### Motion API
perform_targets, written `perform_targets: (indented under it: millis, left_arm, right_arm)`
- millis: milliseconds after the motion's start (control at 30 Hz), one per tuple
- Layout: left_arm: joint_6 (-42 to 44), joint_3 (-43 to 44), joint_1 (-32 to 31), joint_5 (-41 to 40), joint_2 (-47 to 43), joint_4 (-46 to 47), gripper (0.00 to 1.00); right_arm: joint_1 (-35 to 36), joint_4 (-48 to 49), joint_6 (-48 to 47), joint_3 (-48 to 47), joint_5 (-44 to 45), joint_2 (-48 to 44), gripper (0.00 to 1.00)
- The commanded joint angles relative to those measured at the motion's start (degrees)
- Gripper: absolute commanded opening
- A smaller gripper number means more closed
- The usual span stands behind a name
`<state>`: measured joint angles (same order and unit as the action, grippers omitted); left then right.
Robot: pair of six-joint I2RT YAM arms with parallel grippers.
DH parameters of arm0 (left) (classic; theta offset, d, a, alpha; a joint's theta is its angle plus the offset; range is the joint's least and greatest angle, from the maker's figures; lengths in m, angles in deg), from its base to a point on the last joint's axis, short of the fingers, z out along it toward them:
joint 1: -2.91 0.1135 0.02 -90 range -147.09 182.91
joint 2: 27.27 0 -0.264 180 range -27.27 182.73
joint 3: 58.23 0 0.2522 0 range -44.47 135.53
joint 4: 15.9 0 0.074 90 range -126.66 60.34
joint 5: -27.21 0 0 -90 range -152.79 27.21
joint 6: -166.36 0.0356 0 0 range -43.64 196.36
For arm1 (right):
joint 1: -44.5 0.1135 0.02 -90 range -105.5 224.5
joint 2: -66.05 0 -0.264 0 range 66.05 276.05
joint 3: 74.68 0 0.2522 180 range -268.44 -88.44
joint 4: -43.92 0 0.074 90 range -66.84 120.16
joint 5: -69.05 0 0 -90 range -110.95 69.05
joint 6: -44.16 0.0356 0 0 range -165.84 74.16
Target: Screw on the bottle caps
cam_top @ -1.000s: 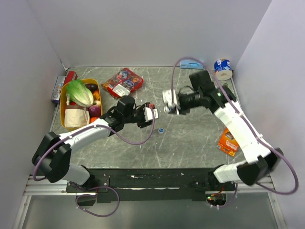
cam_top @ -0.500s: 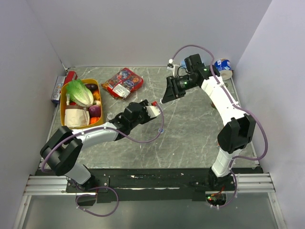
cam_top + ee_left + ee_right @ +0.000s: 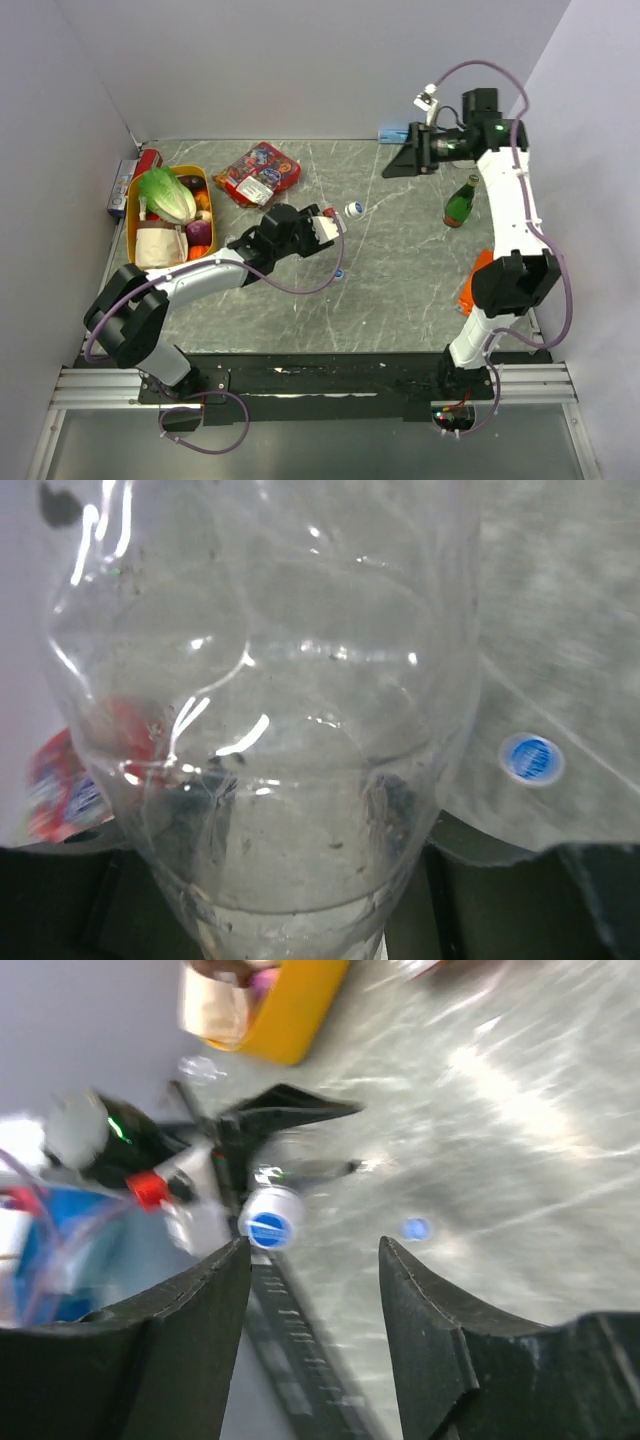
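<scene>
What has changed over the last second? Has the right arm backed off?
The right gripper has pulled back from the middle to the far right corner, fingers open and empty, uncovering the green bottle. The left gripper still holds the clear bottle, shifted slightly farther, a blue cap on its neck. The loose cap and red packet stayed put.

The top view is bright and even, lit from above. Shadows on the table (image 3: 400, 300) are faint and soft, and the whole scene is sharp. The left wrist view is out of focus: the bottle (image 3: 260, 730) fills it, streaked with white glints, and the cap (image 3: 531, 758) beside it is soft-edged. The right wrist view is smeared by motion blur. Pale glare streaks the table there, and the right gripper (image 3: 315, 1250) shows as a dark, under-lit shape.
</scene>
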<state>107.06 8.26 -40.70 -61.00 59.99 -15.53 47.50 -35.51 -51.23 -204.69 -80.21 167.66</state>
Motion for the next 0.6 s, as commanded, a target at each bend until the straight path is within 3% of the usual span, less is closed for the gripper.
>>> perform_targets:
  millis: [0, 33, 100, 167, 267, 567]
  left_arm:
    - [2.6, 7.6, 3.3, 20.2, -0.8, -12.3, 0.01]
    - [3.2, 9.0, 3.8, 23.3, -0.6, -17.4, 0.01]
    - [6.6, 12.9, 4.7, 29.1, 0.2, -22.3, 0.01]
    - [9.7, 15.6, 4.8, 31.3, 1.1, -27.7, 0.01]
    - [12.7, 17.2, 4.8, 32.4, 1.7, -31.3, 0.01]
    - [18.1, 18.8, 4.8, 32.7, 1.9, -34.8, 0.01]
  right_arm:
    - [1.2, -12.3, -40.6, -0.4, -2.9, -8.1, 0.63]
    - [2.3, -12.8, -47.9, 2.9, -0.4, -10.7, 0.64]
    - [5.7, -4.5, -59.6, 17.4, 2.6, -21.8, 0.7]
    - [9.3, 12.9, -60.7, 32.1, 7.0, -33.3, 0.75]
    - [13.0, 23.5, -62.7, 40.9, 10.4, -40.2, 0.77]
    - [17.6, 20.4, -69.7, 37.7, 9.2, -37.1, 0.73]
